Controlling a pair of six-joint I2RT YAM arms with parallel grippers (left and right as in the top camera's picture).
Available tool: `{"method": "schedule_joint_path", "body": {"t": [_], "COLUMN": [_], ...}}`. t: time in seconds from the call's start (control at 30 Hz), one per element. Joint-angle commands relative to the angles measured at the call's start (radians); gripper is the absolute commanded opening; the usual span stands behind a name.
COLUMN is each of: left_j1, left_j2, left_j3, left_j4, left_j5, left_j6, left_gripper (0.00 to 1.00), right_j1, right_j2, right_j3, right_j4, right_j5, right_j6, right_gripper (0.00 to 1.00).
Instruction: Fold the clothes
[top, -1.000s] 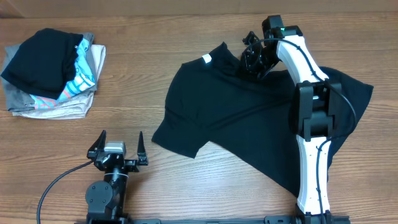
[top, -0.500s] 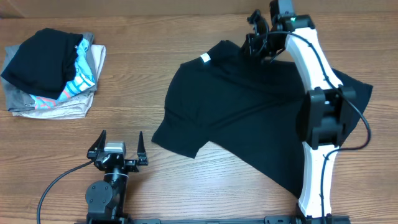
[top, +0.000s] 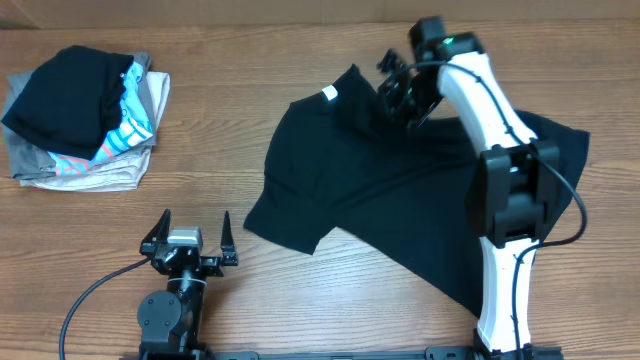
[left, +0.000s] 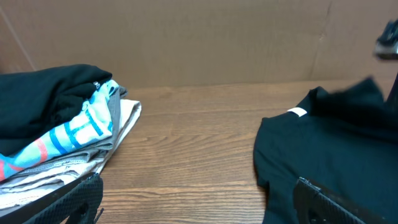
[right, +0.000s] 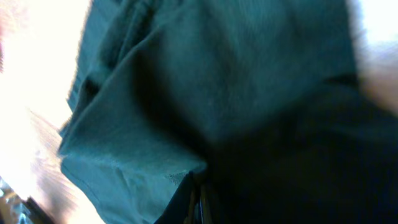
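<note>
the black t-shirt (top: 400, 190) is lying spread out and rumpled on the right half of the wooden worktop (top: 300, 300). its small white label (top: 331, 95) is showing at the neck, on the side toward the far edge. the right gripper (top: 398, 92) is reaching over the shirt's far side, just right of that label, with its jaws clenched. in the right wrist view, dark fabric is bunching up right at the closed tips, so the jaws are pinching the shirt's cloth near the collar. the white right arm (top: 500, 200) is stretching across the garment from the near edge and covering part of it.

the left gripper (top: 192, 230) is sitting near the front edge of the worktop, close to the shirt, with its jaws standing wide and grasping nothing. in the left wrist view its two dark fingers (left: 68, 199) are framing bare wood.

a pile of folded garments (top: 85, 120) is resting at the far left corner, well apart from the shirt. it is showing grey and turquoise-patterned pieces with a black one on top.
</note>
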Motion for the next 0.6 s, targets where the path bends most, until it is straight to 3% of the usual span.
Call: {"method": "schedule_joint_path", "body": {"t": [0.0,0.23,0.57], "left_j1": [-0.009,-0.009,-0.009], "left_j2": [-0.008,-0.008,-0.008], "left_j3": [-0.008,-0.008,-0.008], "left_j4": [0.004,0.004,0.004], "left_j5": [0.011,0.012,0.012], "left_j6": [0.019,0.019,0.019], "left_gripper": [1.0,1.0,1.0], "right_j1": [0.055,0.076,0.031], "right_j2": [-0.016,-0.044,-0.16], "right_j3": [-0.094,-0.047,0.049], "right_j4": [0.016,-0.068,-0.08], "right_j5": [0.061,0.137,0.179], "right_j6": [-0.005,-0.055,-0.05], "right_gripper": [0.1,0.25,0.32]}}
